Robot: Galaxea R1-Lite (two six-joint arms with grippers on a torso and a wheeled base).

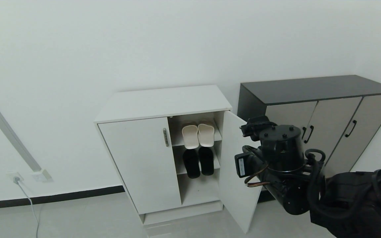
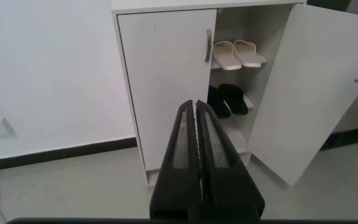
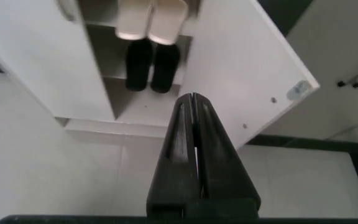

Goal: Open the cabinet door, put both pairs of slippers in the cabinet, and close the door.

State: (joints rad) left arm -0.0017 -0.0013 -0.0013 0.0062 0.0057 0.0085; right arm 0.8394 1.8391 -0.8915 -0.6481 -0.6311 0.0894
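The white cabinet [image 1: 164,102] stands against the wall, its left door [image 1: 141,162] shut and its right door [image 1: 235,165] swung wide open. Inside, a white pair of slippers [image 1: 198,135] lies on the top shelf and a black pair [image 1: 198,162] on the shelf below; the lowest compartment is bare. My right arm is beside the open door's inner face. My right gripper [image 3: 193,95] is shut on nothing, its tip in front of the door's free edge [image 3: 241,68]. Farther back, my left gripper [image 2: 194,102] is shut and empty, facing the cabinet's shut door [image 2: 166,81].
A dark-topped cabinet [image 1: 313,87] with grey doors stands close to the right, just behind the open door. A wall socket with a cable [image 1: 15,178] and a slanted conduit are at the left. Bare floor [image 1: 94,218] lies in front.
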